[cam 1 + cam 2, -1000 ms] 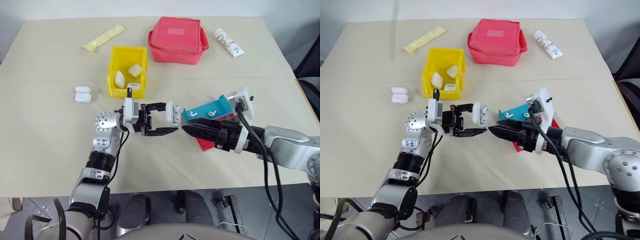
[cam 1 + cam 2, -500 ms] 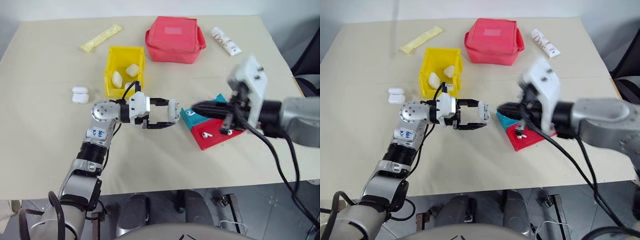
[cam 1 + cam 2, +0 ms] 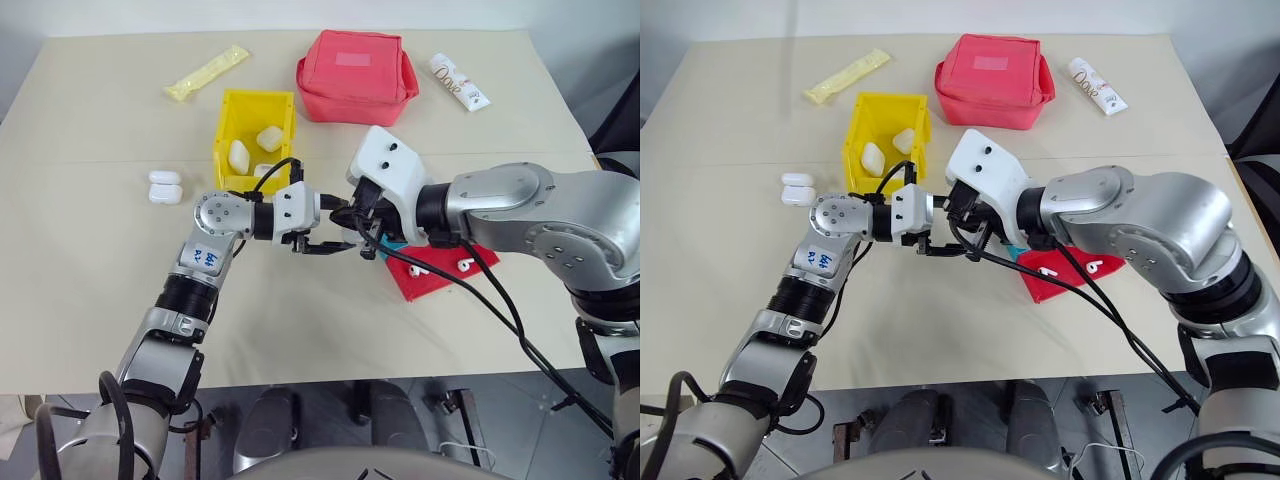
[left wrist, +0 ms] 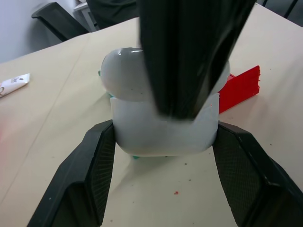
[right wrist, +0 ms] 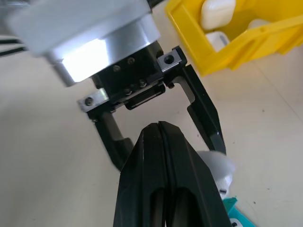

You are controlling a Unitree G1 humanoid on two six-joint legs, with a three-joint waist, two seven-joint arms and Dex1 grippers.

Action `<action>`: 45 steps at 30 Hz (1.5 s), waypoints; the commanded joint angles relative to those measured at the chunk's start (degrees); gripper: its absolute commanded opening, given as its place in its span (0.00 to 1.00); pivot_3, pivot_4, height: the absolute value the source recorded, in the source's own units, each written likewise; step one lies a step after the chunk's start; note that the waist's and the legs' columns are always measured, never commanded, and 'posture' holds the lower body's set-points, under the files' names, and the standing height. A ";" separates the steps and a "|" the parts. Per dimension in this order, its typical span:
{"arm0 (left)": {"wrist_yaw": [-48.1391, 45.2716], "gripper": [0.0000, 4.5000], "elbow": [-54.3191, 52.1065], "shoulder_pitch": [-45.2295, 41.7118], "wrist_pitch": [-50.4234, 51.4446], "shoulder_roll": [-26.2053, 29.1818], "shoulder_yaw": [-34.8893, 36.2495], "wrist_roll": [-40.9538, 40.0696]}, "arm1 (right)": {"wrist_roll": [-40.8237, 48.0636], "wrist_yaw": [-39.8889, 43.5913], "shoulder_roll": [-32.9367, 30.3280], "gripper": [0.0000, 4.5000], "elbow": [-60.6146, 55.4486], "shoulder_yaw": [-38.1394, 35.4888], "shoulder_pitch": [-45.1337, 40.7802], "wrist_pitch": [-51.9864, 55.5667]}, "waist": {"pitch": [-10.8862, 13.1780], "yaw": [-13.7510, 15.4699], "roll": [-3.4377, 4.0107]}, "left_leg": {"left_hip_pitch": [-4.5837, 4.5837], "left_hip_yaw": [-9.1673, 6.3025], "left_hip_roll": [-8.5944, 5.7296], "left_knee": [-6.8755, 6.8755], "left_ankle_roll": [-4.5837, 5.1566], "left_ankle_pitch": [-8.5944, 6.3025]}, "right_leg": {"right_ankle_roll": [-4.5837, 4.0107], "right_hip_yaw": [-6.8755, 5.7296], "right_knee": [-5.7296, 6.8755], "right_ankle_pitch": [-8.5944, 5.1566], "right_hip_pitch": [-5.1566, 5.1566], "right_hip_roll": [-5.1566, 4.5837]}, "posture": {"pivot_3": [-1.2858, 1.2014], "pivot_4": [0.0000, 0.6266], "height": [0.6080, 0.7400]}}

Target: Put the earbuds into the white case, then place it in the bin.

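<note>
The left gripper [image 3: 335,228] is clamped on the white case [image 4: 163,124], held in the air just in front of the yellow bin [image 3: 229,108], while the right gripper [image 5: 162,137], fingers pressed together, sits over the case's top. That gripper carries no earbud. Earbuds [image 3: 414,269] lie on the red tray [image 3: 440,278], further from the bin than the case, but the case is already loaded and its lid is being shut, so only the drop into the bin remains.

Left end effector [image 4: 161,156] clamped, pointing right; right end effector [image 5: 163,142] fingers pressed together, tip between left's fingers.
</note>
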 commanded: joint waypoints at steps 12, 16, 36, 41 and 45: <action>0.70 0.61 -6.08 1.88 2.08 1.69 5.25 -7.48 | 0.39 11.82 -8.20 0.00 -4.91 -27.05 23.16 -4.51 | 0.00 0.14 -0.03 | 0.05 0.07 0.02 0.01 -0.02 0.01 | 0.11 -0.06 -0.11 0.06 0.11 -0.01 | 0.52 0.24 1.00; 1.30 0.61 -5.67 2.22 3.60 1.13 6.41 -9.33 | 6.43 24.96 -8.51 0.13 -2.99 -37.84 35.50 -9.38 | 0.00 0.40 -0.04 | 0.09 0.07 0.02 0.01 -0.03 0.02 | 0.21 -0.09 -0.19 0.12 0.22 0.07 | 0.52 0.24 1.00; 30.11 0.61 5.63 -3.50 10.82 1.75 12.56 0.25 | -0.74 38.32 -6.47 0.99 2.95 -42.76 45.79 -27.06 | 0.03 0.80 -0.09 | 0.23 0.17 -0.01 0.03 -0.05 0.05 | 0.34 0.01 -0.20 0.19 0.32 0.11 | 0.52 0.24 1.00; 33.07 0.61 10.25 -7.38 10.75 2.35 13.42 1.06 | -0.85 37.54 -6.29 0.99 2.53 -42.60 45.92 -27.13 | 0.04 1.64 -0.09 | 0.30 0.23 -0.04 0.03 -0.05 0.05 | 0.35 0.03 -0.16 0.19 0.33 0.09 | 0.52 0.24 1.00; 35.45 0.69 14.30 -9.19 10.76 2.81 13.73 1.99 | -1.26 37.32 -6.64 1.00 2.95 -42.45 45.45 -27.18 | 0.03 1.66 -0.10 | 0.31 0.25 -0.04 0.04 -0.06 0.05 | 0.35 0.04 -0.15 0.19 0.33 0.09 | 0.52 0.24 1.00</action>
